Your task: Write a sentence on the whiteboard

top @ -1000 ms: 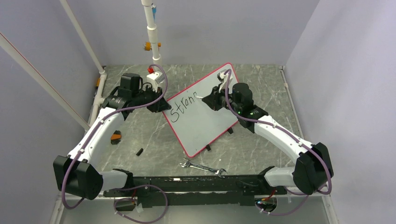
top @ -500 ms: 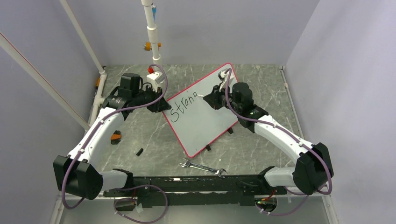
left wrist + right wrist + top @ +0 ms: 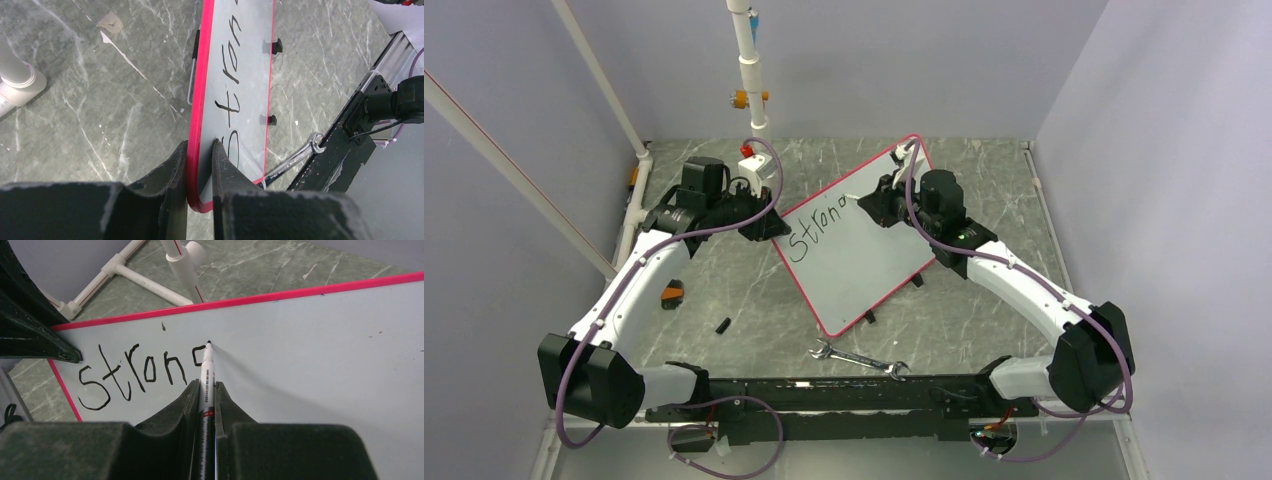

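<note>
Over on the left, the left end effector [image 3: 767,224] has its fingers [image 3: 175,165] pinched on the red-pink rim of the whiteboard [image 3: 864,275], right at the board's left short edge. The board sits skewed in the middle of the worktop [image 3: 724,290], its long axis running from that clamped left end up and away to the far right corner. Near the left arm we see a small orange-and-black piece [image 3: 672,294] and a little black bit [image 3: 722,325], both well apart from the board, and a white pipe post [image 3: 746,60] stands at the back. Just off the board's near corner lies a wrench [image 3: 859,358], not touching it. On the white face the sentence [image 3: 816,226] runs along the long axis in black marker: "Stron", then a curved, unfinished stroke. Moving right, a white marker [image 3: 206,367] has its black tip on the top of that stroke, and the right end effector [image 3: 871,205] is clamped tight on the marker's barrel, hanging over the board's far half.
</note>
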Robot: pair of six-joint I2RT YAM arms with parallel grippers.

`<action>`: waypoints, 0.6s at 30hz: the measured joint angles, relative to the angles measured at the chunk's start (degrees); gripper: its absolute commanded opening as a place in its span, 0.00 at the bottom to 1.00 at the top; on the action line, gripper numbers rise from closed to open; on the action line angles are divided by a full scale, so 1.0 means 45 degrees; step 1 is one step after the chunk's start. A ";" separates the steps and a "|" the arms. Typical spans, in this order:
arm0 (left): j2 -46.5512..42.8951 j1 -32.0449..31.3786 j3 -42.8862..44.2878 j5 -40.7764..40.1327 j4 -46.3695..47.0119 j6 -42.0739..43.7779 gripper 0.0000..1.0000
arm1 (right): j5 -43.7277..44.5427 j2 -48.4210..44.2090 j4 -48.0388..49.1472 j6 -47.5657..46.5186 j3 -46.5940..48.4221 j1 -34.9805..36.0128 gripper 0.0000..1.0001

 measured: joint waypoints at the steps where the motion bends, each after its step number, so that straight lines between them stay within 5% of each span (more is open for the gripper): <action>1: 0.0000 0.0000 0.0000 0.0000 0.0000 0.0000 0.00 | 0.0000 0.0000 0.0000 0.0000 -0.0005 0.0000 0.00; 18: 0.0000 0.0000 0.0000 -0.0015 -0.0044 -0.0010 0.00 | -0.0029 -0.0476 0.0053 0.0151 -0.0894 0.0000 0.00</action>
